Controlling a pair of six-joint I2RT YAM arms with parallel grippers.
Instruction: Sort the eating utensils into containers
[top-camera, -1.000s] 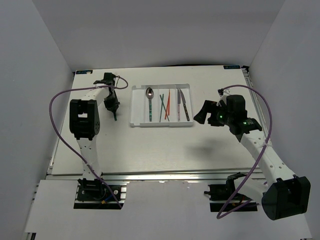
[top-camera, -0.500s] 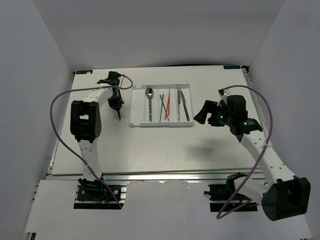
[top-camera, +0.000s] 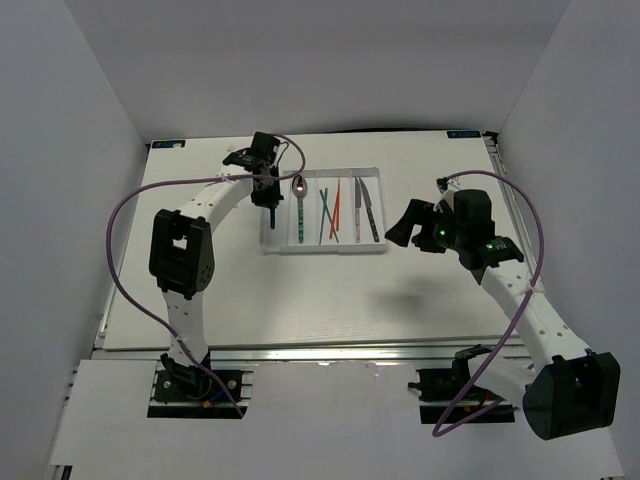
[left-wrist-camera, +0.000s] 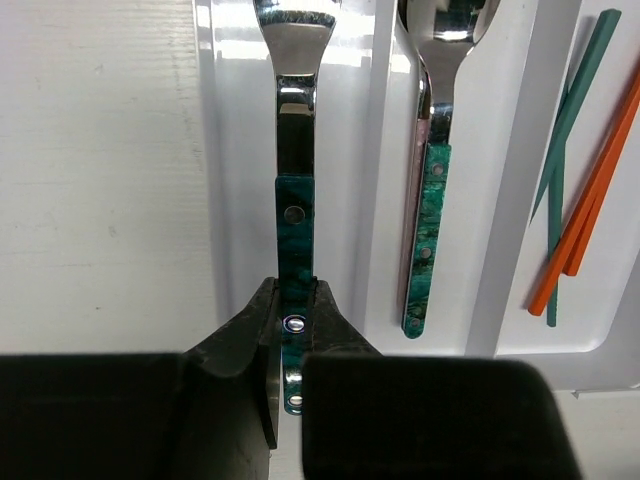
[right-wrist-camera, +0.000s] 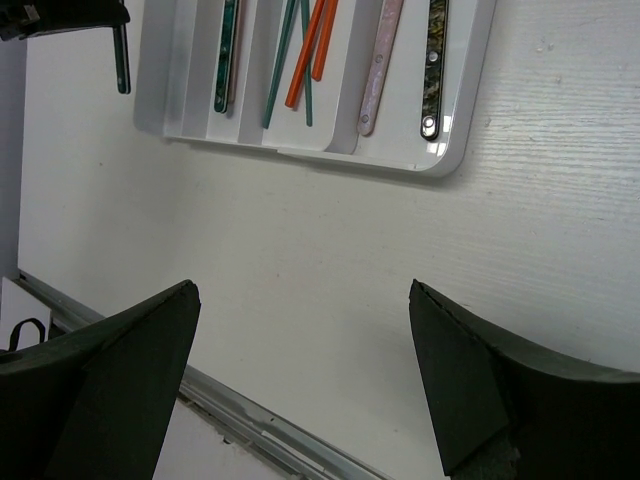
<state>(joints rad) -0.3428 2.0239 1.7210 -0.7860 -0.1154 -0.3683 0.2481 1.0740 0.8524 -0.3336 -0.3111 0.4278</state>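
Note:
My left gripper (top-camera: 270, 196) (left-wrist-camera: 295, 300) is shut on the teal-patterned handle of a fork (left-wrist-camera: 295, 215) and holds it lengthwise over the leftmost compartment of the white tray (top-camera: 320, 250) (left-wrist-camera: 385, 150). I cannot tell if it touches the tray floor. A teal-handled spoon (top-camera: 299, 205) (left-wrist-camera: 430, 200) lies in the compartment beside it. Then come teal and orange-red chopsticks (top-camera: 330, 210) (left-wrist-camera: 590, 190), a pink-handled utensil (top-camera: 357, 210) (right-wrist-camera: 380, 70) and a dark-handled knife (top-camera: 371, 215) (right-wrist-camera: 435, 60). My right gripper (top-camera: 405, 225) (right-wrist-camera: 302, 290) is open and empty, above bare table to the right of the tray.
The table's near edge, with a metal rail (right-wrist-camera: 260, 425), runs below the right gripper. White walls close in the table on the left, right and back. Purple cables (top-camera: 120, 230) loop off both arms.
My left gripper has swung right with the fork, from the table left of the tray to above the tray's leftmost compartment. The right arm has not moved.

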